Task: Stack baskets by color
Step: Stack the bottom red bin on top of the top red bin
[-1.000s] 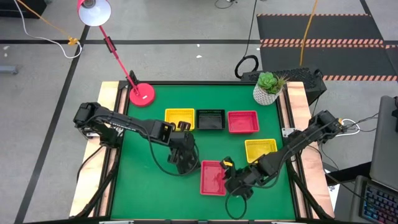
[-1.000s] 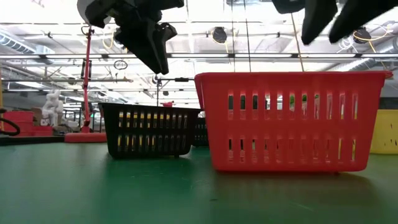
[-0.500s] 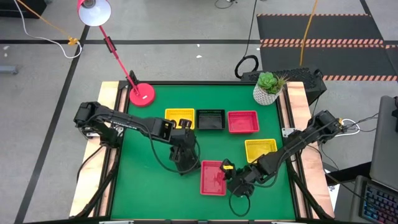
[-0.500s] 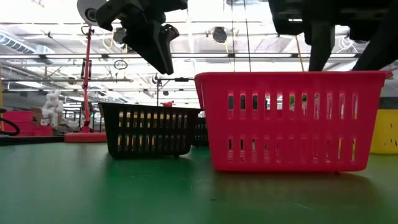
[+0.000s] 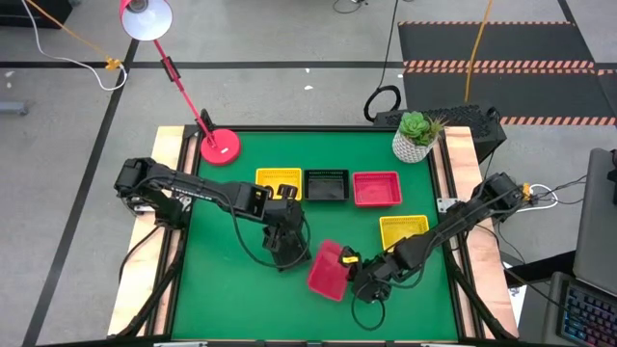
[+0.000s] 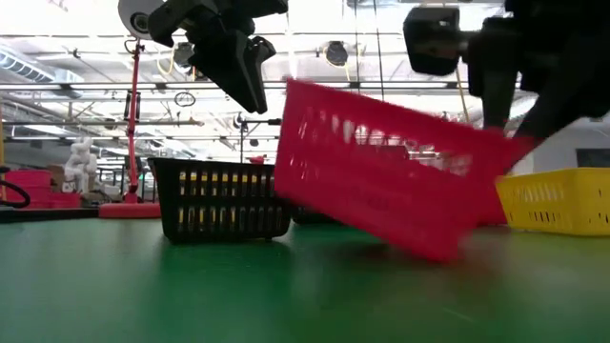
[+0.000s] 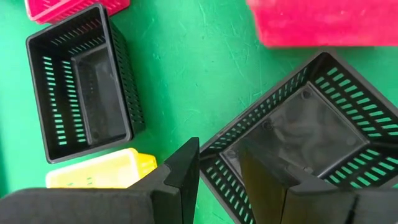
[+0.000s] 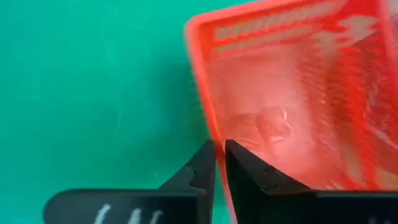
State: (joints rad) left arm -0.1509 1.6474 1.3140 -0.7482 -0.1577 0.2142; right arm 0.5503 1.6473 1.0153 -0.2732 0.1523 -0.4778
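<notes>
1. The right gripper (image 5: 354, 273) is pinching the near-right rim of a red basket (image 5: 327, 271); in the right wrist view its fingers (image 8: 202, 168) are nearly together with the thin red wall between them.
2. That red basket (image 6: 381, 167) is hanging tilted off the green table (image 5: 227, 289), its left end raised in the low view.
3. The right arm is reaching in from the table's right edge, past a yellow basket (image 5: 403, 231) sitting just right of the lifted one.
4. The left gripper (image 5: 281, 253) is hovering at the table's middle, jaws standing apart and holding nothing, directly over a black basket (image 7: 305, 134).
5. In the low view that black basket (image 6: 224, 200) is resting flat on the table, left of the tilted red one.
6. Along the far side, a row is sitting: a yellow basket (image 5: 278, 181), a black basket (image 5: 327, 184) and a red basket (image 5: 377, 188), left to right, close beside one another.
</notes>
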